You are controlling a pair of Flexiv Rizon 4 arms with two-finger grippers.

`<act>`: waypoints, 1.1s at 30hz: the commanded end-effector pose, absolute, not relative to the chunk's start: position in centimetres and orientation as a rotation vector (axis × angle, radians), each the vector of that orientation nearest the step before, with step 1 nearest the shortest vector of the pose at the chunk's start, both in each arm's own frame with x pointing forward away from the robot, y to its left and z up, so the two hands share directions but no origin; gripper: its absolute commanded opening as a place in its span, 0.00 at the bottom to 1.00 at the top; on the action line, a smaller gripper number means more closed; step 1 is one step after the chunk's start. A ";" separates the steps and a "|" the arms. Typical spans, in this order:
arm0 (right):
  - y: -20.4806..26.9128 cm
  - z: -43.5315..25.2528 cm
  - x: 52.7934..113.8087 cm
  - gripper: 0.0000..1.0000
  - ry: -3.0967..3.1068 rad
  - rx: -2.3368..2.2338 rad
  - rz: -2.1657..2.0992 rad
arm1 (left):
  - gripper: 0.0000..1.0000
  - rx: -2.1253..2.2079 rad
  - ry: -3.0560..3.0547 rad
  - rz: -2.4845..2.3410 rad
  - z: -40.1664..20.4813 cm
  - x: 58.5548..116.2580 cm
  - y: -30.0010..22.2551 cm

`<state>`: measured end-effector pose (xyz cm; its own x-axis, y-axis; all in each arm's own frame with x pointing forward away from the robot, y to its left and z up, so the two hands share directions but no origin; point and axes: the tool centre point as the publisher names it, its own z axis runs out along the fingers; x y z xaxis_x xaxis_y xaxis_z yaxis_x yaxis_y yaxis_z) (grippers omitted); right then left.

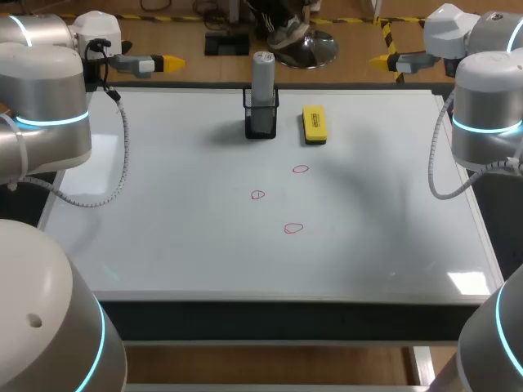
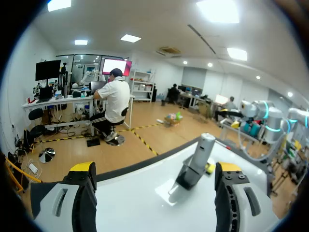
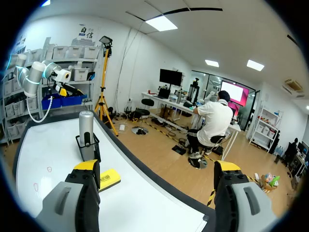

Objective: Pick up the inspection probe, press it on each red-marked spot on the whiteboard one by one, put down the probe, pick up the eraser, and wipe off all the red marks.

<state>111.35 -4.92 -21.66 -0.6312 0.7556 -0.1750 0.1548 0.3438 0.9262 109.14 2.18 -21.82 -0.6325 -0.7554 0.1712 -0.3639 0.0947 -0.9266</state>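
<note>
Brightly, evenly lit from ceiling panels (image 2: 219, 9). Soft grey shadows on the desk (image 1: 163, 245) left of the inspection probe (image 1: 262, 73); pale glare at the near right corner

**White whiteboard worktop** (image 1: 163, 245), lying flat. A black mesh holder (image 1: 261, 124) is standing on it near the far edge, at about mid-width, and is keeping a grey inspection probe (image 1: 262, 72) upright. A yellow eraser (image 1: 314, 124) is lying flat just beside the holder, on its right, not touching it. Three small red marks (image 1: 257, 195) are sitting in a loose cluster near the middle, each apart from the others, on the near side of the holder and eraser.
</note>
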 end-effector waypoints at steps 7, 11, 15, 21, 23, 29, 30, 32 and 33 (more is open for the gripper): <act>-4.9 -21.6 111.4 1.00 2.011 0.792 1.290 | 1.00 -1.103 2.031 -1.551 -21.8 109.1 2.2; -4.9 -21.6 111.4 1.00 2.011 0.792 1.290 | 1.00 -1.103 2.031 -1.551 -21.8 109.1 2.2; -4.9 -21.6 111.4 1.00 2.011 0.792 1.290 | 1.00 -1.091 2.038 -1.546 -21.9 109.1 2.0; -4.9 -21.6 111.4 1.00 2.011 0.792 1.290 | 1.00 -1.016 2.100 -1.575 -22.1 108.8 0.8; -4.9 -21.6 111.4 1.00 2.011 0.792 1.290 | 1.00 -0.983 2.125 -1.594 -22.2 108.7 0.3; -4.9 -21.6 111.4 1.00 2.011 0.792 1.290 | 1.00 -0.858 2.194 -1.648 -22.4 108.5 -1.7; -4.9 -21.6 111.4 1.00 2.011 0.792 1.290 | 1.00 -0.839 2.206 -1.656 -22.4 108.6 -2.1; -4.9 -21.6 111.4 1.00 2.011 0.792 1.290 | 1.00 -0.802 2.223 -1.674 -22.5 108.7 -3.0; -4.9 -21.6 111.4 1.00 2.011 0.792 1.290 | 1.00 -0.787 2.235 -1.688 -22.6 108.7 -3.4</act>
<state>111.35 -4.91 -21.66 -0.6312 0.7556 -0.1750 0.1548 0.3438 0.9262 107.63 -2.99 -22.22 -0.8107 -0.5728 0.1214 -0.2738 0.1875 -0.9433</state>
